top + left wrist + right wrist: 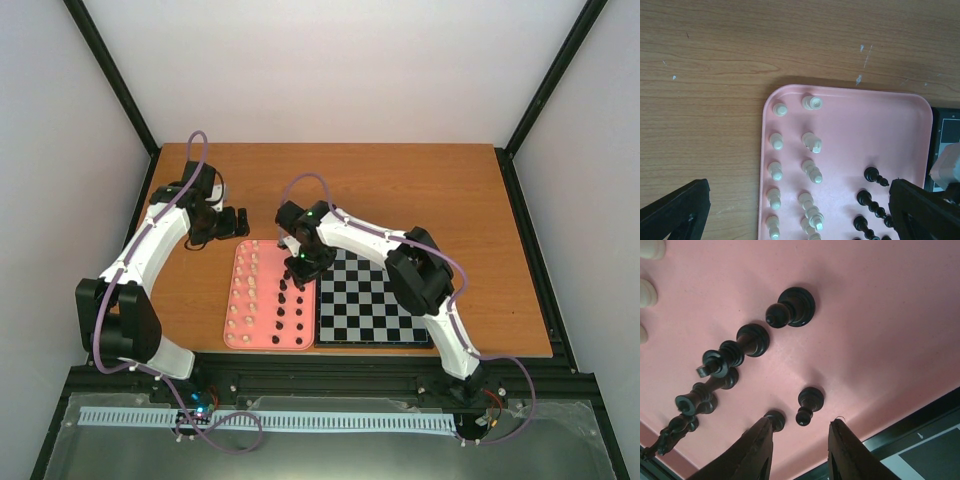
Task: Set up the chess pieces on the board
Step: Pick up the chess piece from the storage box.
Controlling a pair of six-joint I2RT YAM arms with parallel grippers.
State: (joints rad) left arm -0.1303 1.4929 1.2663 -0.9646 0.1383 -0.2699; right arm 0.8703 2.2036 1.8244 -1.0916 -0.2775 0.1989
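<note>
Top view: pink tray point(265, 343) lies on the wooden table point(400, 190), its R long edge just beside the board point(370, 297). Cream pieces point(245, 290) stand in two columns on the tray's L half, black pieces point(290, 310) on its R half. Beyond the far edges of tray and board there is open wood back to the rear wall. White side walls w/ black frame posts close in both flanks.

L gripper point(235, 222) hovers over the table just beyond the tray's far L corner. Wrist view: L fingers point(675, 212) spread wide, nothing between them, tray's far end below.

R gripper point(300, 265) is low over the tray's far R part, among the black pieces and near the board-side rim. Wrist view: R fingers point(757, 450) apart, gap free, pinching nothing. Black pawn point(807, 402) stands just ahead of the gap mouth, approx centred, apart from both tips. Second pawn point(775, 419) sits right at the tip of the finger on the picture's left; can't tell whether it touches. Taller black pcs run in a row further off. Tray rim and the board's dark border pass just beside the other finger.
</note>
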